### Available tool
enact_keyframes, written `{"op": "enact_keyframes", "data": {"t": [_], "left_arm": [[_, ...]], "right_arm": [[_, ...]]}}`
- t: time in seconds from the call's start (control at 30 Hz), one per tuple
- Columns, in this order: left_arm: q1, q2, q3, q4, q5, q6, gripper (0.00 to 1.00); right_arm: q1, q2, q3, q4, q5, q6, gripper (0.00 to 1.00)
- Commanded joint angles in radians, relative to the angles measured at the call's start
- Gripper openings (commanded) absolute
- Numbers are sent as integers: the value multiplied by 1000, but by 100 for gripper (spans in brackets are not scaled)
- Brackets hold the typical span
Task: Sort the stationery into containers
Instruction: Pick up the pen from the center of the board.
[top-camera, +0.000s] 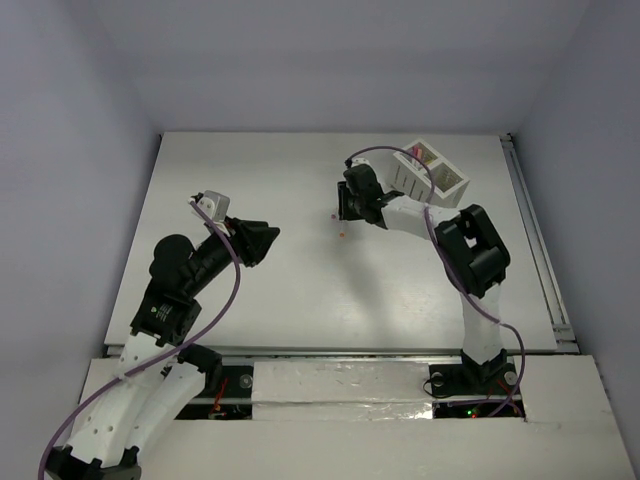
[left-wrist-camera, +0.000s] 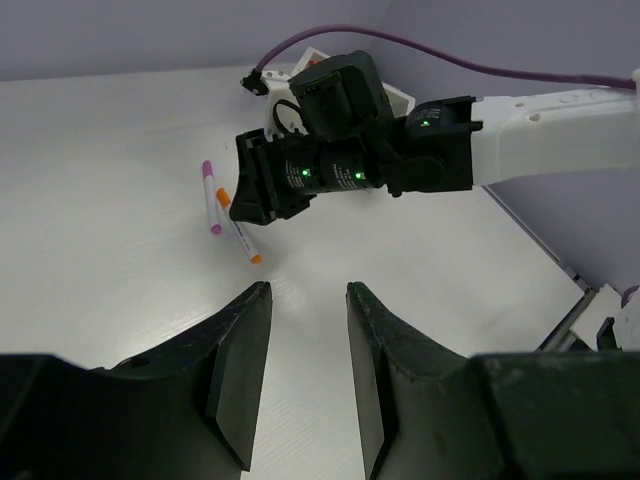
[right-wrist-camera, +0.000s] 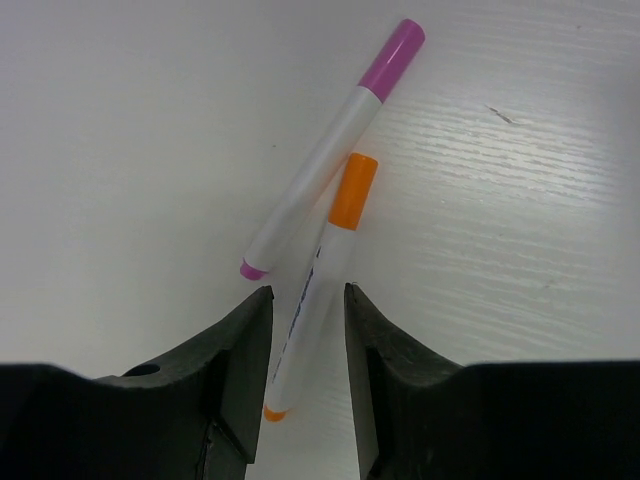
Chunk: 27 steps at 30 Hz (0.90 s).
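Observation:
Two white pens lie touching on the table: one with a pink cap (right-wrist-camera: 330, 140) and one with an orange cap (right-wrist-camera: 318, 280). They also show in the left wrist view, the pink one (left-wrist-camera: 210, 195) beside the orange one (left-wrist-camera: 238, 228). My right gripper (right-wrist-camera: 308, 300) is open, low over the table, its jaws on either side of the orange-capped pen's barrel. In the top view it (top-camera: 343, 212) sits left of the white slatted box (top-camera: 432, 172), which holds some stationery. My left gripper (left-wrist-camera: 307, 290) is open and empty, raised at mid-left (top-camera: 268, 238).
The right arm's body (left-wrist-camera: 400, 160) stretches across the left wrist view just behind the pens. A metal rail (top-camera: 535, 240) runs along the table's right edge. Purple walls close in the back and sides.

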Motion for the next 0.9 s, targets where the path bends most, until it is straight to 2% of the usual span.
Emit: {"op": "enact_keyframes", "data": {"t": [0.0,0.07,0.2,0.3,0.4,0.47,0.53,0.67,0.77,0.87], "left_arm": [[5,-8,-9,43,5,6,33],[5,-4,-10,42,5,6,33],[5,-14,-10,43,8,6,33],[5,-5,-9,42,9,6,33],[5,-11,-10,46,16,5,33],[5,-7,-9,42,5,8,33],[5,-4,-12,42,15,6,33],[5,-13,-9,42,3,8,33],[5,-8,-12,42,12,6,33],[5,-20,-10,45,8,8,33]], "right_arm": [[9,39,77,-38,18,6,40],[9,62,107,-57,49,3,39],[9,80,138,-100,121,-6,29],[9,100,166,-137,133,-20,27],[9,123,193,-172,132,-25,28],[9,136,210,-197,132,-26,32],[9,157,241,-235,146,-25,39],[9,183,270,-272,135,-17,38],[9,192,279,-279,143,-13,30],[9,168,261,-275,156,-5,14]]}}
